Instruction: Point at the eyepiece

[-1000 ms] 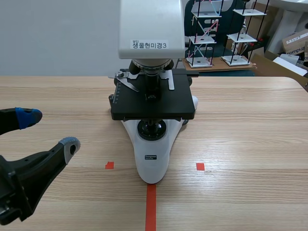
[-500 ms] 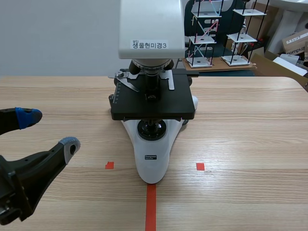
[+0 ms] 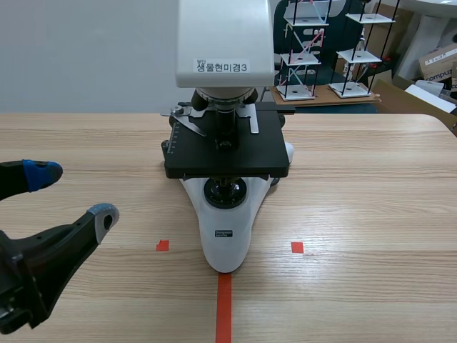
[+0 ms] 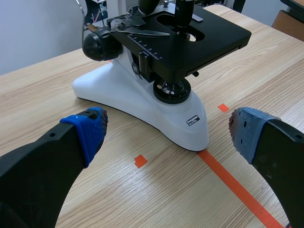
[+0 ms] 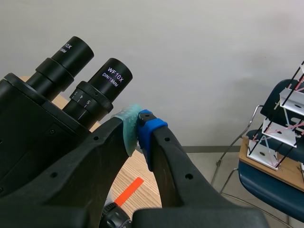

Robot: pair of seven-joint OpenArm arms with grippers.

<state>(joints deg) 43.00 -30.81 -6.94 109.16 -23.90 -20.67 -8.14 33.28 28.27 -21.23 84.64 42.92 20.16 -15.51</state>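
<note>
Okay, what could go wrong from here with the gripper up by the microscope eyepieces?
The right gripper, shut, sits close beside the nearer eyepiece; pushing further could knock it or shift the microscope. The left gripper, open and low nearby, could bump the microscope if it swings in.

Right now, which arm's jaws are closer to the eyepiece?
Right. The right jaws are shut, just beside the eyepiece. The left jaws hang open low, near the microscope's foot.
</note>
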